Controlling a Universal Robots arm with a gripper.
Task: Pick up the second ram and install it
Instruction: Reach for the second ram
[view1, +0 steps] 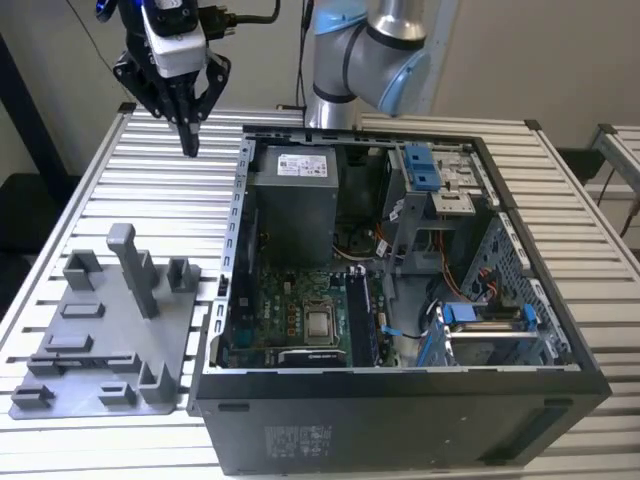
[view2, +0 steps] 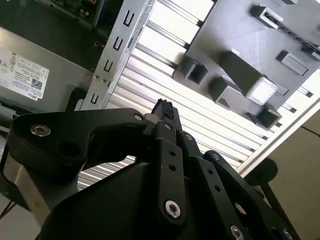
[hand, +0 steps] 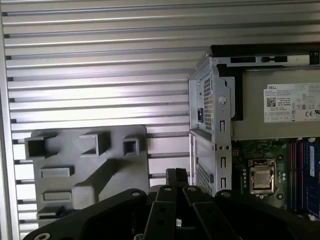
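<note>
Well, we see a big table (view1: 90, 190) made of long shiny metal slats with thin grooves between them, and a plain pale wall (view1: 520, 60) behind it. On the exterior view's left lies a flat grey plastic tray (view1: 172, 322) with little square blocks and one tall post on it. Just beside it, on the exterior view's right, sits a black metal case (view1: 400, 390) with its side open, so we can look in at a green board, wires and a grey metal box. The silver and blue arm (view1: 370, 50) stands behind the case. The black gripper (view1: 189, 148) hangs high over the slats, near the far corner of the case, with its fingers pressed together and nothing between them. The second ram, a thin dark stick, lies in the holders on the grey tray.
</note>
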